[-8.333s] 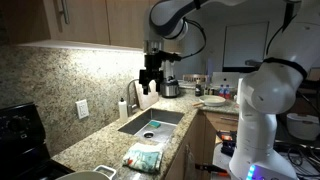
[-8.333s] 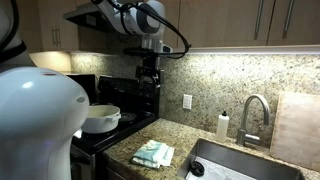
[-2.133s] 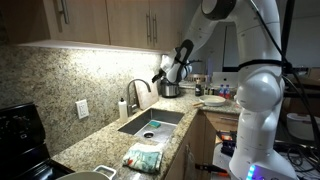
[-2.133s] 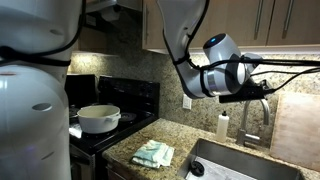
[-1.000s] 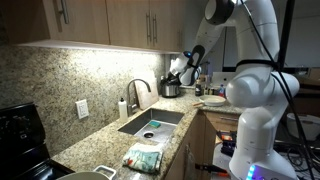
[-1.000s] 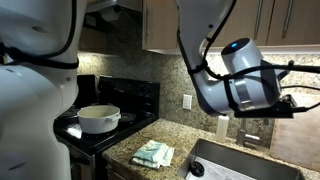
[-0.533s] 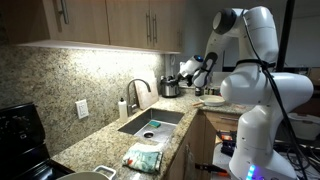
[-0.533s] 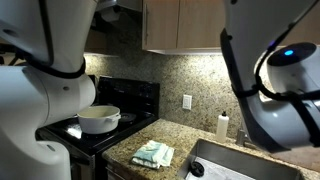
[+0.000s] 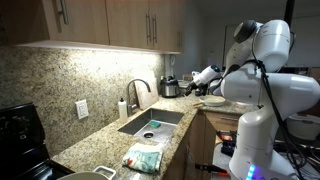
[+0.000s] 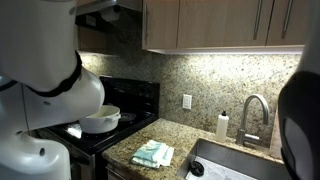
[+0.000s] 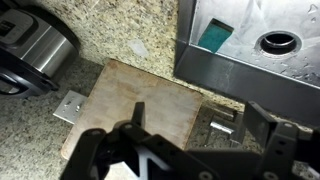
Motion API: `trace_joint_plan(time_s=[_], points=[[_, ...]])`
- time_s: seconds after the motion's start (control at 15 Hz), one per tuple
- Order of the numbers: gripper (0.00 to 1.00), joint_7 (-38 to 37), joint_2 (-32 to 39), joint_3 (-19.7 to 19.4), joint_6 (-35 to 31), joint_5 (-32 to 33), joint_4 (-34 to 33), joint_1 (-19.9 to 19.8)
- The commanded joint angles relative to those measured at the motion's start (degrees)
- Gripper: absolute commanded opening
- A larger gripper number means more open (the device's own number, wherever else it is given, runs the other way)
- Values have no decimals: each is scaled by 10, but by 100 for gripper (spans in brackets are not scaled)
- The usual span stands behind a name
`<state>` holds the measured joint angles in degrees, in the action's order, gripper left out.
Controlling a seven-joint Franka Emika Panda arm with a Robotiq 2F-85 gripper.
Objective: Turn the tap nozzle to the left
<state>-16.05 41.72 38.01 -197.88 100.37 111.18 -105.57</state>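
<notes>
The tap nozzle (image 9: 139,89) is a silver arched gooseneck spout behind the sink (image 9: 150,123), and it also shows in an exterior view (image 10: 254,112). My gripper (image 9: 204,76) hangs well to the right of the tap, over the far end of the counter, and touches nothing. In the wrist view the gripper (image 11: 200,128) is open and empty above a wooden cutting board (image 11: 135,100) and the sink's edge (image 11: 240,75). A small metal part (image 11: 222,123) lies between the jaws far below; I cannot tell what it is.
A white soap bottle (image 9: 123,107) (image 10: 223,127) stands beside the tap. A green cloth (image 9: 143,157) (image 10: 153,153) lies on the granite counter. A metal pot (image 9: 170,88) (image 11: 30,45) stands near the board. A white pot (image 10: 98,119) sits on the stove.
The arm has swung away from the tap toward the far end of the counter. It has left one exterior view's middle, so the tap there is now unobstructed.
</notes>
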Motion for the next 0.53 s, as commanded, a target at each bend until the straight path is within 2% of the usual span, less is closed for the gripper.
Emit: trace_joint_plan(time_s=[0.0, 0.07, 0.2, 0.4, 0.47], points=[[100, 0, 5, 3, 0, 5, -2, -4], [100, -6, 6, -3, 0, 9, 0, -1], [100, -9, -21, -30, 19, 34, 22, 29], [100, 17, -35, -31, 46, 69, 34, 56], [100, 7, 1, -28, 23, 53, 13, 41]])
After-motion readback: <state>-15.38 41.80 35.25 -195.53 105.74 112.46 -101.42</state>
